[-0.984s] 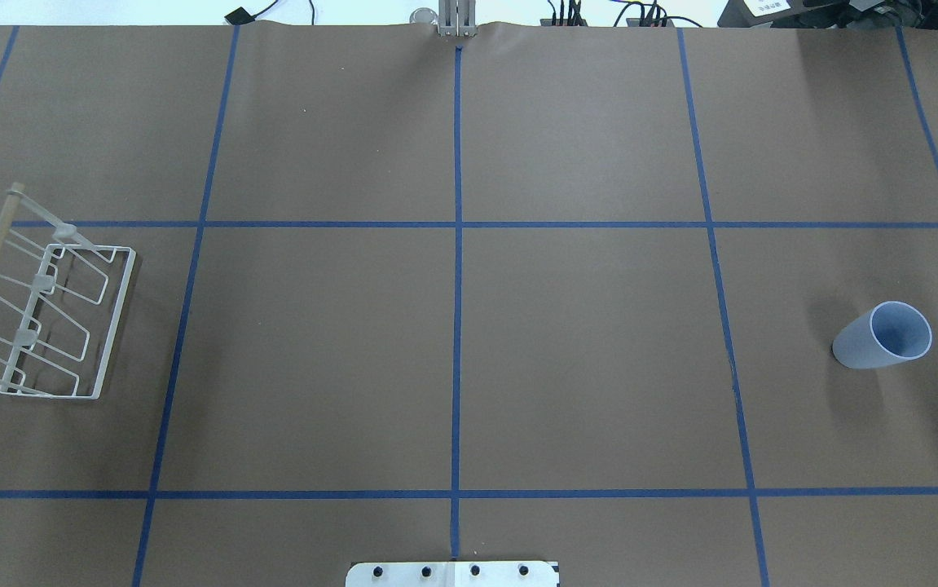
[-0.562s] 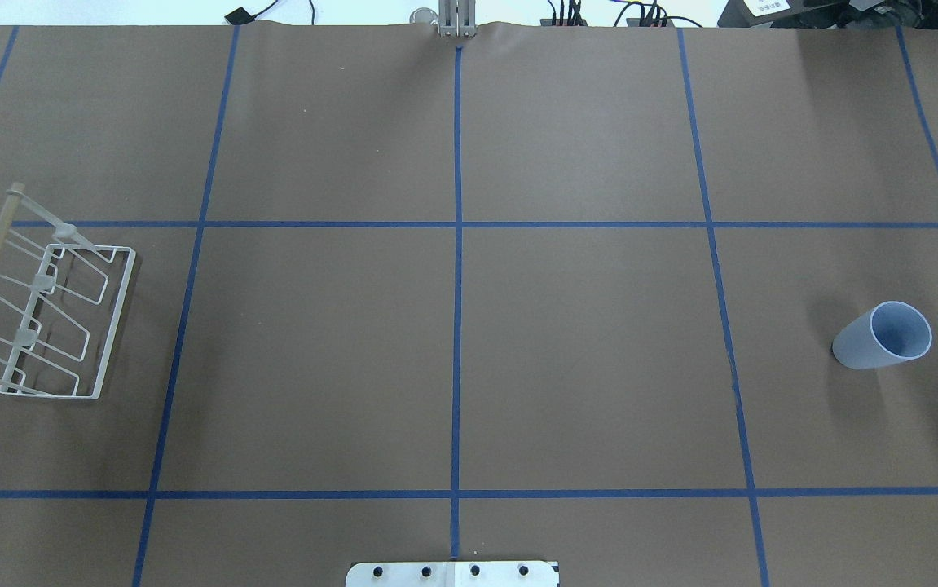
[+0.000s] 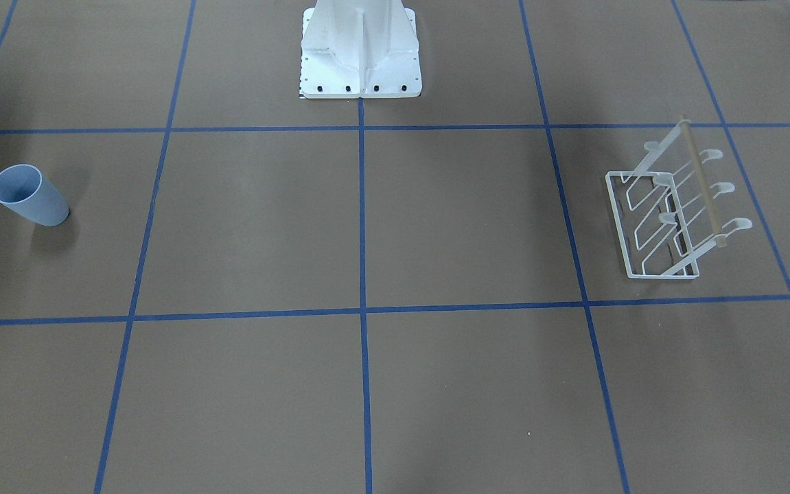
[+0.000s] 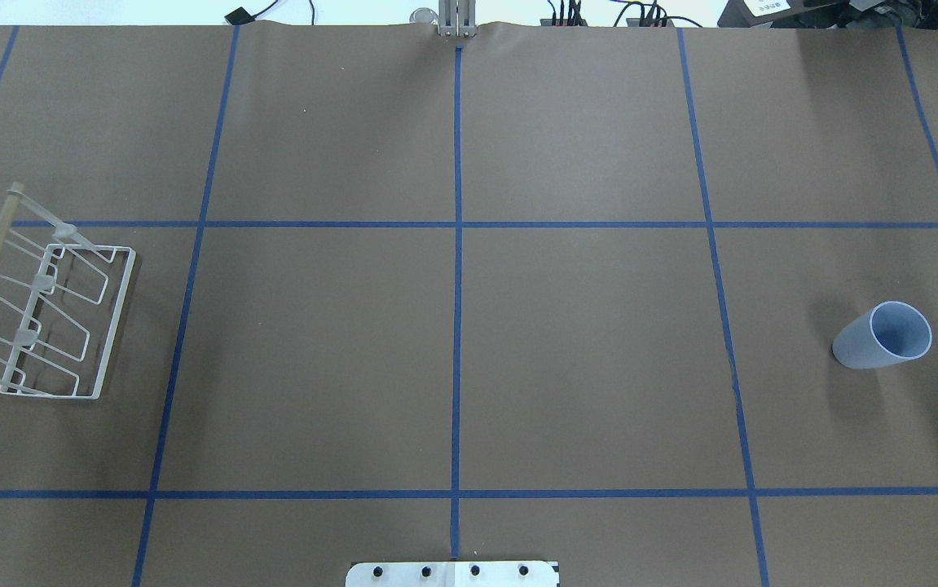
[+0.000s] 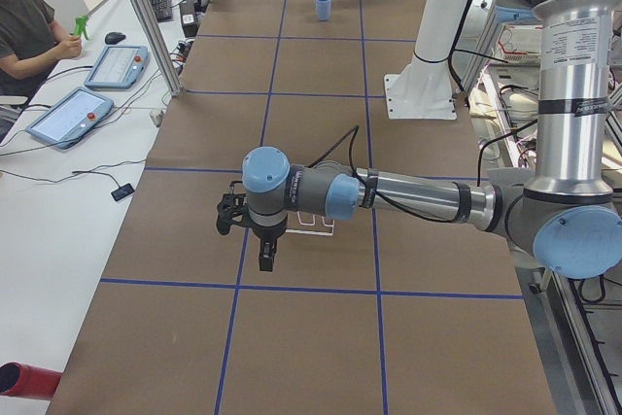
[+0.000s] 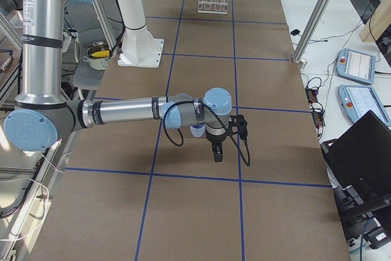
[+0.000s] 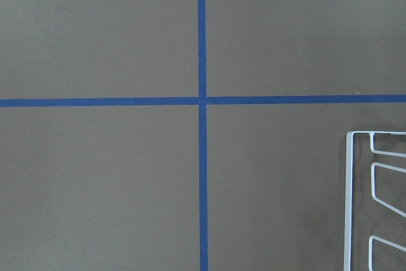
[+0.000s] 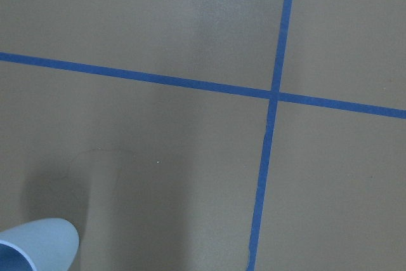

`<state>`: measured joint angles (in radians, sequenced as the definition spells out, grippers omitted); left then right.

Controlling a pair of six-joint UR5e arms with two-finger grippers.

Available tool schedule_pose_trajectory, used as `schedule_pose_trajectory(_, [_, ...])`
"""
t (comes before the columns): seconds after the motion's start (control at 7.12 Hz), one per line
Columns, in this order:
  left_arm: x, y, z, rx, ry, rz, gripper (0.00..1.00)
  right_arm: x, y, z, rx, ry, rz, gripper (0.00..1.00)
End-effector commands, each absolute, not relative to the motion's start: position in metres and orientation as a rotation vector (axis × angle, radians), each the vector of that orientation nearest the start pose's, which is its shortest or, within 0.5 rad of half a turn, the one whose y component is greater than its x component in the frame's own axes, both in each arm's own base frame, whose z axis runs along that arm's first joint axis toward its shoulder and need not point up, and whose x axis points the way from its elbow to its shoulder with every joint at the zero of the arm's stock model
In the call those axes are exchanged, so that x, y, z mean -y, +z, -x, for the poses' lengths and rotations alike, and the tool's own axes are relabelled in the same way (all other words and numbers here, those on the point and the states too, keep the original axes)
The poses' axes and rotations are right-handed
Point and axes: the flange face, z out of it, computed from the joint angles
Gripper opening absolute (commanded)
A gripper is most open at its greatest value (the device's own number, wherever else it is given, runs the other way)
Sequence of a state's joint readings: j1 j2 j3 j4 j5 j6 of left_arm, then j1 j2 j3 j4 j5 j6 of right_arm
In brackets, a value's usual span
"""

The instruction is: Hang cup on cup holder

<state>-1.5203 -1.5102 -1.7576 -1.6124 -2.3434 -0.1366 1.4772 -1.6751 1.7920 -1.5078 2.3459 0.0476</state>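
The pale blue cup (image 4: 882, 336) stands mouth up on the table's right side. It also shows in the front view (image 3: 29, 195), the left side view (image 5: 323, 6) and at the lower left edge of the right wrist view (image 8: 38, 244). The white wire cup holder (image 4: 49, 326) with its wooden bar stands at the far left, also in the front view (image 3: 669, 216); its base corner shows in the left wrist view (image 7: 374, 201). My left gripper (image 5: 264, 258) hangs high beside the holder, and my right gripper (image 6: 217, 153) hangs high beside the cup. I cannot tell whether either is open or shut.
The white robot pedestal (image 3: 360, 62) stands at the table's near middle edge. Blue tape lines grid the brown table. A person (image 5: 29, 26) sits beside tablets at a side desk, and aluminium posts (image 6: 317, 10) stand along the far edge.
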Motion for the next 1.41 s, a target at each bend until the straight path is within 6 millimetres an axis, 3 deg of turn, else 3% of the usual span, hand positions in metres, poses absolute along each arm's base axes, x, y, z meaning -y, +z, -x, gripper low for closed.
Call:
schedule_pose_trajectory(0.0, [0.466,0.599,0.040,-0.774,-0.022,-0.070,0.98,0.455,0.597,-0.019,0.797,-0.122,-0.108,1.00])
schedule_pose_trajectory(0.28, [0.465,0.602,0.040,-0.777,-0.028,-0.063,0.98,0.453,0.583,-0.008,0.845,-0.169,-0.151,1.00])
schedule_pose_trajectory(0.42, [0.465,0.602,0.040,-0.778,-0.032,-0.060,0.98,0.453,0.573,0.008,0.863,-0.231,-0.203,1.00])
schedule_pose_trajectory(0.56, [0.465,0.602,0.040,-0.774,-0.032,-0.061,0.98,0.438,0.576,0.025,0.873,-0.263,-0.214,1.00])
schedule_pose_trajectory(0.84, [0.465,0.602,0.040,-0.775,-0.030,-0.063,0.98,0.432,0.568,0.082,0.896,-0.227,-0.118,1.00])
schedule_pose_trajectory(0.98, [0.465,0.601,0.040,-0.778,-0.030,-0.063,0.98,0.428,0.561,0.100,0.902,-0.262,-0.110,1.00])
schedule_pose_trajectory(1.26, [0.465,0.600,0.040,-0.779,-0.029,-0.066,0.98,0.424,0.559,0.112,0.883,-0.280,-0.105,1.00])
